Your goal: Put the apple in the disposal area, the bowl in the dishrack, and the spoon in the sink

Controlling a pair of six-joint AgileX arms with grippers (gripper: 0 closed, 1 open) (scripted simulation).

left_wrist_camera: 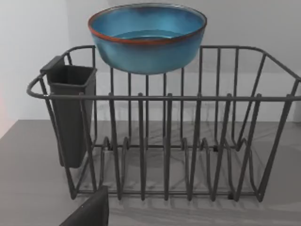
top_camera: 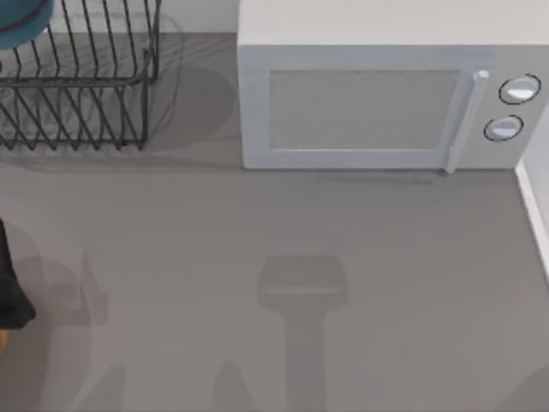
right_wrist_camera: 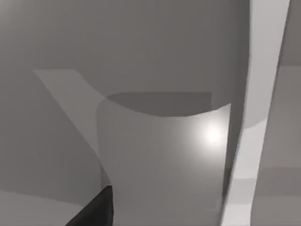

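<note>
1. Overhead, the bowl [top_camera: 19, 21] appears at the far-left corner of the bench [top_camera: 283, 249], within the outline of the dishrack [top_camera: 77, 77]. A dark part of the left arm [top_camera: 10, 283] shows at the left edge, nearer than the rack.
2. From the left wrist view, the bowl [left_wrist_camera: 147, 37] lies ahead of and above the left claw, upright, mouth up. It sits at the rack's upper rear bars. Whether it rests on them or hangs free above them cannot be told.
3. Only 1 dark fingertip [left_wrist_camera: 91, 212] of the left claw is visible, so whether that claw is released or clenched cannot be told. The rack's front rim and bars are seen between it and the bowl.
4. The dishrack [left_wrist_camera: 169, 155] stands directly ahead of the left claw, its tines empty. A dark cutlery holder [left_wrist_camera: 70, 113] hangs at 1 end.
5. The white microwave [top_camera: 386, 86] stands beside the rack, apart from it. Open bench lies between claw and rack, giving free room to withdraw.
6. The right wrist view shows pale curved surfaces and a dark fingertip [right_wrist_camera: 94, 212]. The right claw's state cannot be told.
7. Judgement: the bowl step looks almost complete. The left arm is the nearer to the rack.
</note>
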